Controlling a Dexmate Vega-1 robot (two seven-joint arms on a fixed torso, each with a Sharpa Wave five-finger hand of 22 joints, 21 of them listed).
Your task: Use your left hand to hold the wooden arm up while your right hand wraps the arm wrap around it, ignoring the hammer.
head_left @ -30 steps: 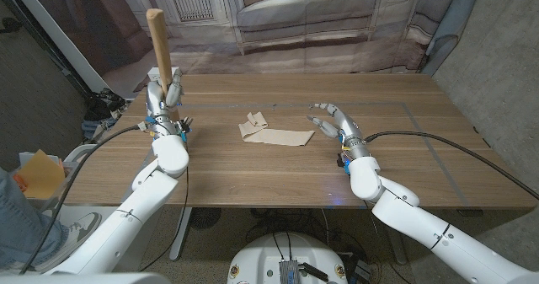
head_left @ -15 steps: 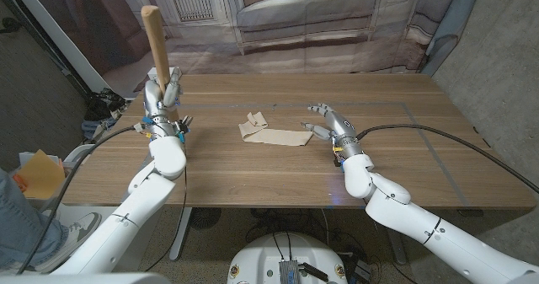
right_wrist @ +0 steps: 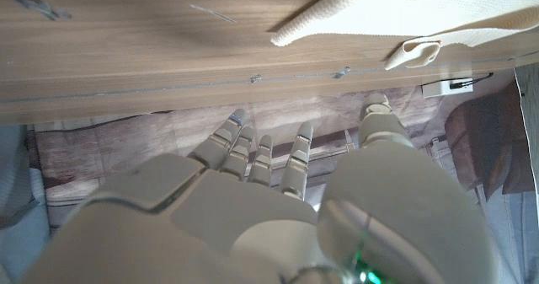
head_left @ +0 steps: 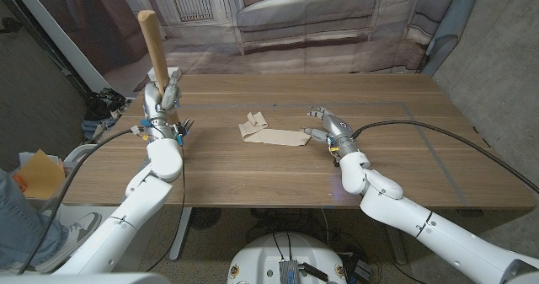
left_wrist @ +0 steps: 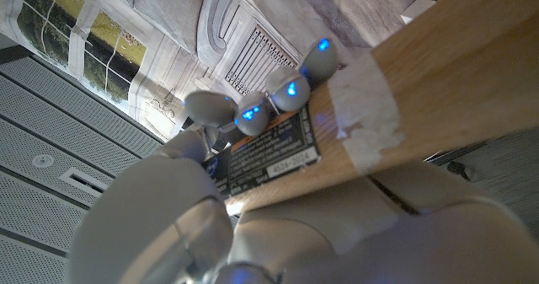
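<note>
My left hand (head_left: 162,99) grips the wooden arm (head_left: 154,48), a light wooden rod that stands nearly upright at the table's far left, tilted slightly left. In the left wrist view my fingers (left_wrist: 253,111) wrap the wood (left_wrist: 421,73), which bears a label and a strip of tape. The beige arm wrap (head_left: 271,132) lies flat on the table's middle, one end folded up. My right hand (head_left: 330,125) hovers just right of the wrap with fingers spread, holding nothing. The right wrist view shows the wrap's end (right_wrist: 421,23) just beyond my fingertips (right_wrist: 265,149).
The wooden table (head_left: 404,158) stretches bare to the right of my right hand. A small white block (head_left: 174,72) sits at the far left edge behind the rod. A backdrop printed with a sofa hangs behind the table.
My right hand has moved left toward the wrap's right end. The rod in my left hand has tilted slightly further left.
</note>
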